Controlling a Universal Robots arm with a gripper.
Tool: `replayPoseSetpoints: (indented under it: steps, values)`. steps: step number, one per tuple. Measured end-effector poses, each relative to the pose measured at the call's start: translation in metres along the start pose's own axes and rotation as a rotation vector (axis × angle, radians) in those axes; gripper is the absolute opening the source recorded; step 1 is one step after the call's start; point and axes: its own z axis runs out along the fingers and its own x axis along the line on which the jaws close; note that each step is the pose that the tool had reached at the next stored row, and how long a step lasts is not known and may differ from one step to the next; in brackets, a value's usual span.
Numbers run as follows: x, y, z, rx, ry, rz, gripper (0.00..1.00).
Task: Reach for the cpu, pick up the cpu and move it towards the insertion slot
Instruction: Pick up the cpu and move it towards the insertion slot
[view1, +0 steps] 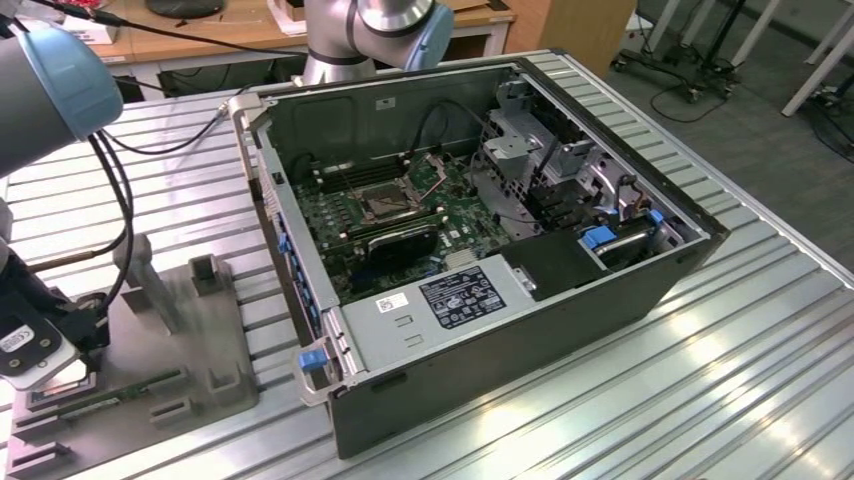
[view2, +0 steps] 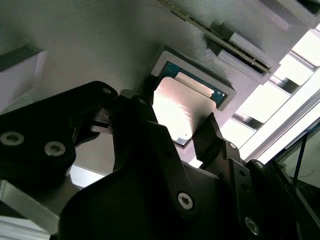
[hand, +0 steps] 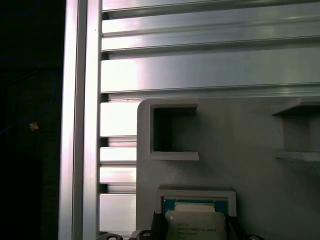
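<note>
Well, in the exterior view my gripper (view1: 51, 368) hangs over the grey tray (view1: 200, 370) at eight o'clock, with the insertion slot (view1: 380, 203) well apart toward two o'clock. In the second wrist view my jaws stand spread, fingers (view2: 132, 107) flanking the cpu (view2: 177, 112) — it lies flat in the tray's recess, metal top up, which I judge keeps it squared for gripping. In the first wrist view it reads square, with no long axis — its edges run parallel to the recess walls. Whether I touch it, I cannot tell.
</note>
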Motion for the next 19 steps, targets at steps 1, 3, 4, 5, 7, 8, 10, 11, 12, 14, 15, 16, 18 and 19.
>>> replayPoseSetpoints:
  steps: [1,3,4,5,7,8,10,11,12,14,15,16,18,19]
  values:
    - [-0.0001,0.0,-0.0001,0.0,0.0,0.0,0.55]
    - [-0.0002,0.0,-0.0005,0.0,-0.0001,0.0,0.55]
    - [-0.0003,0.0001,-0.0009,-0.0001,-0.0001,0.0,0.55]
    - [-0.0003,0.0001,-0.0013,-0.0001,-0.0002,0.0,0.55]
    - [-0.0003,0.0001,-0.0026,0.0,-0.0001,0.001,0.55]
    - [-0.0003,0.0001,-0.0035,0.0,0.0,0.001,0.55]
    - [-0.0003,0.0003,-0.0055,-0.0001,-0.0001,0.001,0.55]
    - [-0.0003,0.0003,-0.0064,-0.0001,-0.0002,0.001,0.55]
    - [-0.0003,0.0004,-0.0074,-0.0001,-0.0002,0.001,0.55]
    - [-0.0003,0.0005,-0.0091,0.0,-0.0001,0.001,0.55]
    - [-0.0003,0.0005,-0.0101,0.0,-0.0001,0.001,0.55]
    - [-0.0003,0.0005,-0.011,0.0,-0.0001,0.001,0.55]
    - [-0.0003,0.0007,-0.0125,-0.0001,-0.0003,0.001,0.55]
    - [-0.0003,0.0007,-0.0127,-0.0002,-0.0004,0.001,0.55]
